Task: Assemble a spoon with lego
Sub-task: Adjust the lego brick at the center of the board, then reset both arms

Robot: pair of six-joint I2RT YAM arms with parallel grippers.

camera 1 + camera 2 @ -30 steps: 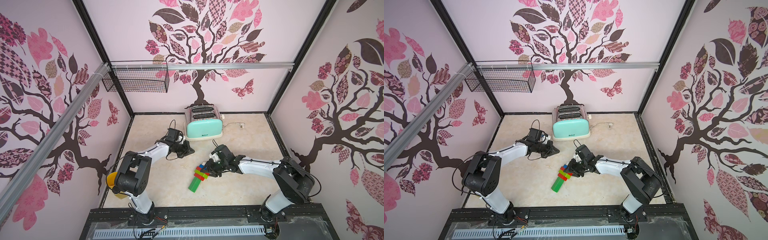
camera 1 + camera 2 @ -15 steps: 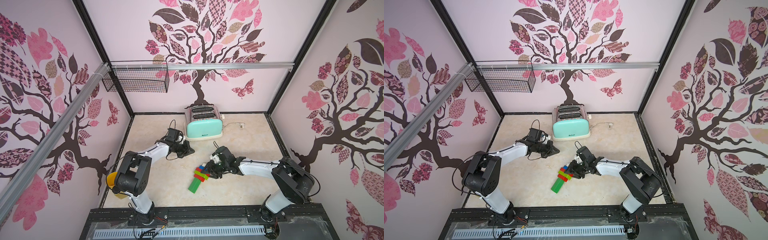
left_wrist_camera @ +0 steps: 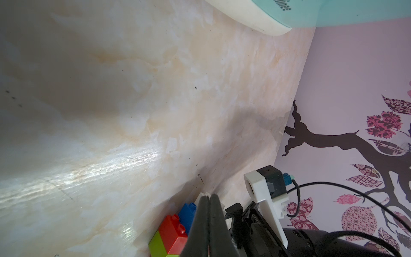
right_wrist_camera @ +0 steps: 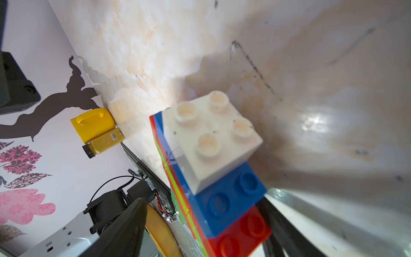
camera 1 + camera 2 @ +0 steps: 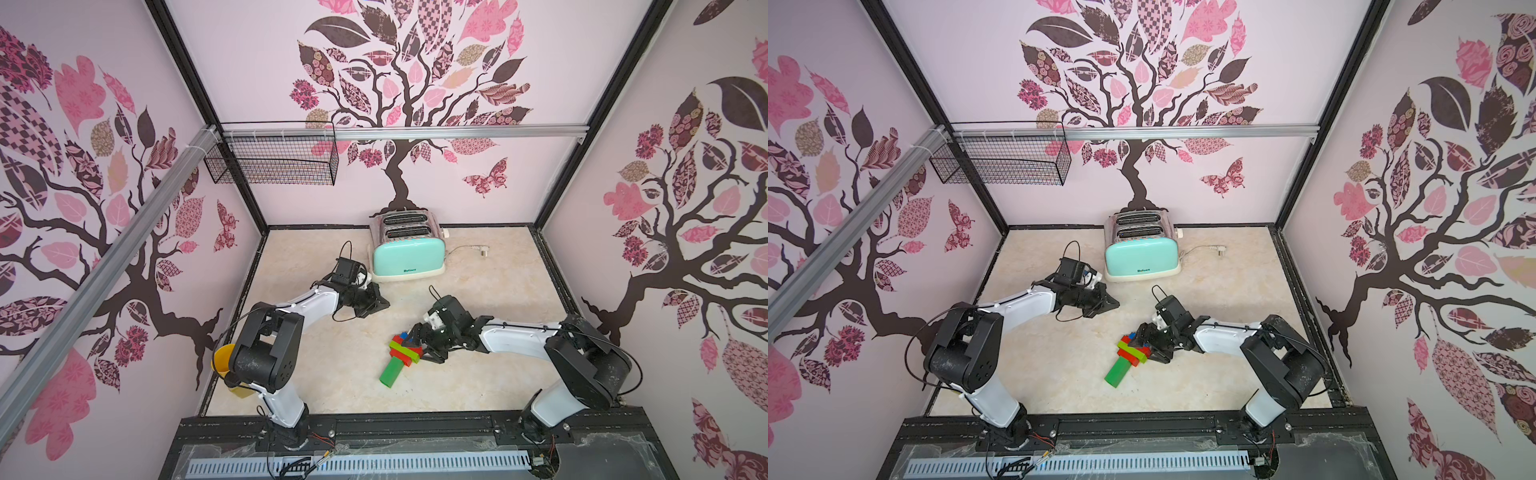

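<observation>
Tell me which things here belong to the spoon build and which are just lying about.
Job: flat multicoloured brick spoon with green handle; white square studded brick at its tip.
Lying about: mint-green two-slot toaster; black wire basket; yellow plastic jug; brown spice jar.

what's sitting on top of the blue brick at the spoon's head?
A white four-stud brick sits on the blue brick, covering about half of it; two blue studs show. Red brick lies beneath. Whatever lies under that stack is hidden.

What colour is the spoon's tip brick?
White tip brick, clearest in the right wrist view.
</observation>
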